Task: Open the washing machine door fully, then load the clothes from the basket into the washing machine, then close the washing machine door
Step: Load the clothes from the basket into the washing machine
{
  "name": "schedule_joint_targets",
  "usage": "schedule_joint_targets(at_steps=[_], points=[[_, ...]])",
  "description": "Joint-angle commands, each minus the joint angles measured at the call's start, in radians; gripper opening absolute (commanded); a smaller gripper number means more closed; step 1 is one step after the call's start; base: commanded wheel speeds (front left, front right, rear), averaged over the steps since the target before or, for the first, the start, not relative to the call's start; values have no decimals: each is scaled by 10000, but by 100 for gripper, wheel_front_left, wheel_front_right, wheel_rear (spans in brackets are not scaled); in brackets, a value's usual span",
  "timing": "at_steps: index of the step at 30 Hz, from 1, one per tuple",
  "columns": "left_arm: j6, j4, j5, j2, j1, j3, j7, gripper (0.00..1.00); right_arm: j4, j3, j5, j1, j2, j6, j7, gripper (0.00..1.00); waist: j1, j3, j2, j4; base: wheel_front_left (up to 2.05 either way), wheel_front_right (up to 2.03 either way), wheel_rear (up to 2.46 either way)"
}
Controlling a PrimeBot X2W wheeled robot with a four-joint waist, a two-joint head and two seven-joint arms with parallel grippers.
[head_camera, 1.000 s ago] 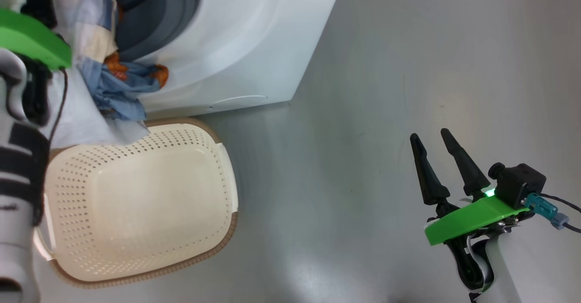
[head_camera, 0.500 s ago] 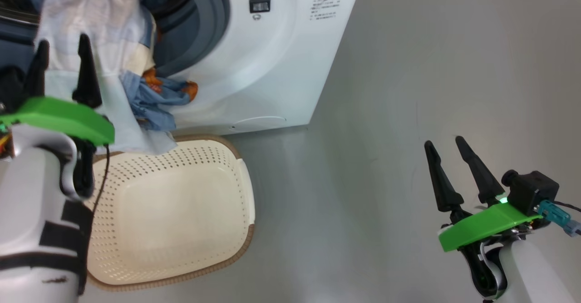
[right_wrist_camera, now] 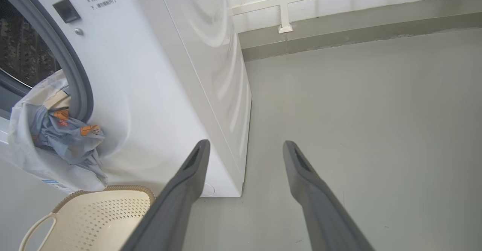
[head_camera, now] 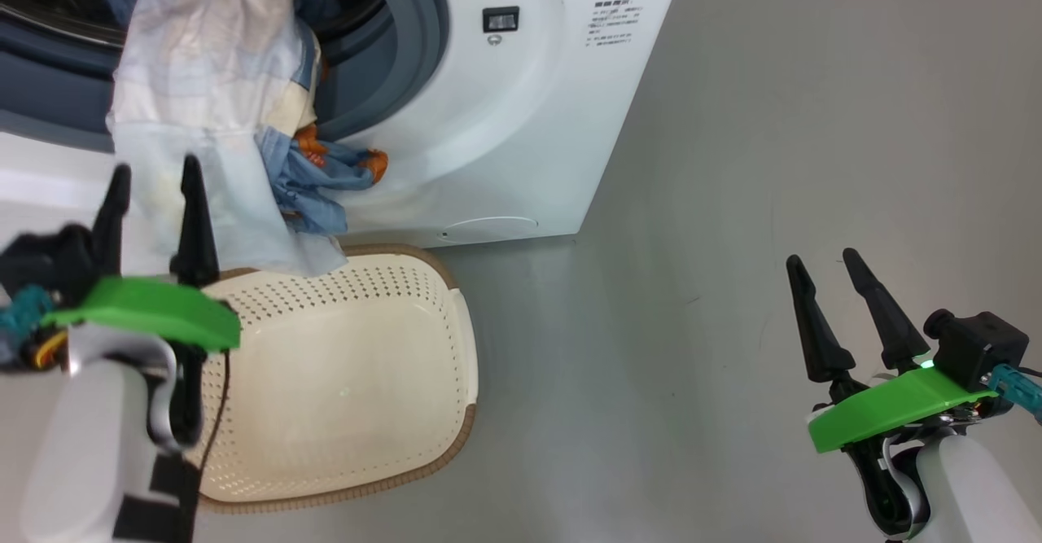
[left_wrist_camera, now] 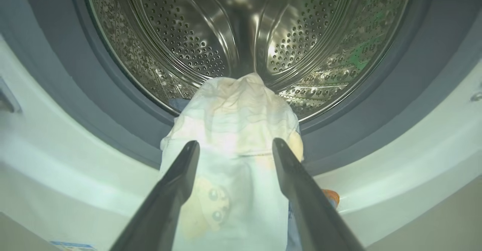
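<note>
Grey floor (head_camera: 692, 242); left tool (head_camera: 156, 167) farther back

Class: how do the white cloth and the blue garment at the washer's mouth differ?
The white cloth is larger and pale; the blue garment is smaller, with orange prints. The white cloth hangs long towards the basket; the blue garment sits bunched beside it. Both spill from the washing machine.

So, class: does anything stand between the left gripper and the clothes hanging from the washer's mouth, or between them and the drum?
Nothing visible. The open left gripper faces the clothes directly, and they hang over the rubber seal with the steel drum open behind them.
</note>
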Motion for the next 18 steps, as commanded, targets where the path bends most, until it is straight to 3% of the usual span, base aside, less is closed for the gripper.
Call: schedule_joint_targets(at_steps=[1, 18], points=[[-25, -462, 134, 249, 406, 375, -53, 100, -258, 124, -52, 224, -114, 27, -49, 100, 0, 33, 0, 31, 0, 0, 0], [-25, -2442, 285, -185, 3254, 1210, -53, 100, -317, -10, -44, 202, -151, 27, -49, 100, 0, 175, 0, 133, 0, 0, 0]])
